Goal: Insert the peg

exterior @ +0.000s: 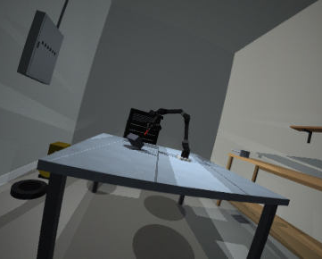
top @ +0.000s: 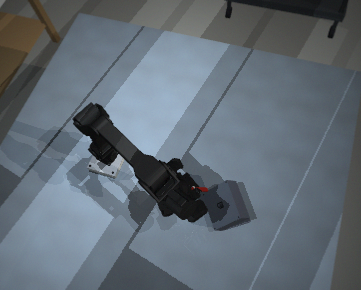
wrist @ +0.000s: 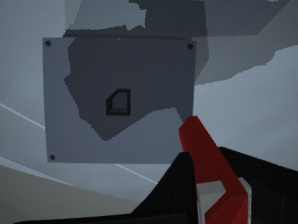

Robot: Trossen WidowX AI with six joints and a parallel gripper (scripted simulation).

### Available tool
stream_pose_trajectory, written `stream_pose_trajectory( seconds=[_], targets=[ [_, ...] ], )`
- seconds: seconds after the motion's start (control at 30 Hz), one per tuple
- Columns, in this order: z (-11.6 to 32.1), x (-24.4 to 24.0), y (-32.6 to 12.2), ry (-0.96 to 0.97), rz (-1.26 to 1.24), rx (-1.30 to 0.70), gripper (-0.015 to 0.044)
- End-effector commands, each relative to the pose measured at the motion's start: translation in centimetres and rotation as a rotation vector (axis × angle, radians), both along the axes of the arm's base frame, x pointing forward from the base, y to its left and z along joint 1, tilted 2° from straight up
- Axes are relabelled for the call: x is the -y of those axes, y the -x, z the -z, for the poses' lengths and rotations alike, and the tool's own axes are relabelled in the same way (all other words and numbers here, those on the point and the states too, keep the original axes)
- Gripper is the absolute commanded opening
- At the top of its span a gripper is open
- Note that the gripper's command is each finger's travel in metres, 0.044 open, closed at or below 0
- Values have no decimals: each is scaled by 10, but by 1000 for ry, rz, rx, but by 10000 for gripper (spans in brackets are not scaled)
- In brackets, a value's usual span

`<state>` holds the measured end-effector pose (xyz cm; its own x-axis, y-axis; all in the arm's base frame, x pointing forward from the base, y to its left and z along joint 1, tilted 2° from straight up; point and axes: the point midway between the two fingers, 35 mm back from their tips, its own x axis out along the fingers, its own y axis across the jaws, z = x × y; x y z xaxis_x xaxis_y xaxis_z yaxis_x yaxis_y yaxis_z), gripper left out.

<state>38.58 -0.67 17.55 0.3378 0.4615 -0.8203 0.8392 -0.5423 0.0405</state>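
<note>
The table [top: 287,125] [exterior: 162,180] spreads beneath everything, and my black arm [top: 122,145] [exterior: 185,129] arches across it toward the sloped panel [top: 227,215] [exterior: 135,140] [wrist: 150,65], a grey block with its face turned up at me. Smaller than that is my gripper [top: 191,192] [exterior: 152,127] [wrist: 201,159], closed firmly on the red peg [top: 202,189] [exterior: 146,132] [wrist: 207,155], which I carry in the air, its free end reaching out past my fingers near one edge of the panel. Smallest is the hole [top: 220,205] [wrist: 119,102], a square-like opening with one corner cut away (a fussy shape, so guessing won't do). The step in hand, I judge, is lining up: I should bring the peg's tip across over the hole, tilt until its length runs along the hole's direction, and roll my wrist until flat meets flat and the cut corner meets its match. Only then should I push, slowly and straight; if an edge catches on the rim, I ought to back off and correct rather than force it. The peg's end profile I can't read properly from the wrist view, and my fingers hide its lower part. The hole's depth is lost in shadow, and the exterior view is too distant to judge the angle.
</note>
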Motion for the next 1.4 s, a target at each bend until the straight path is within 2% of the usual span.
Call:
stream_pose_trajectory(
  seconds=[0.0, 0.6, 1.37],
  targets=[
    [-1, 7, -3, -17, 28, 2, 0],
    [-7, 37, -8, -78, 141, 19, 0],
    [26, 26, -32, -101, 181, 27, 0]
  ],
)
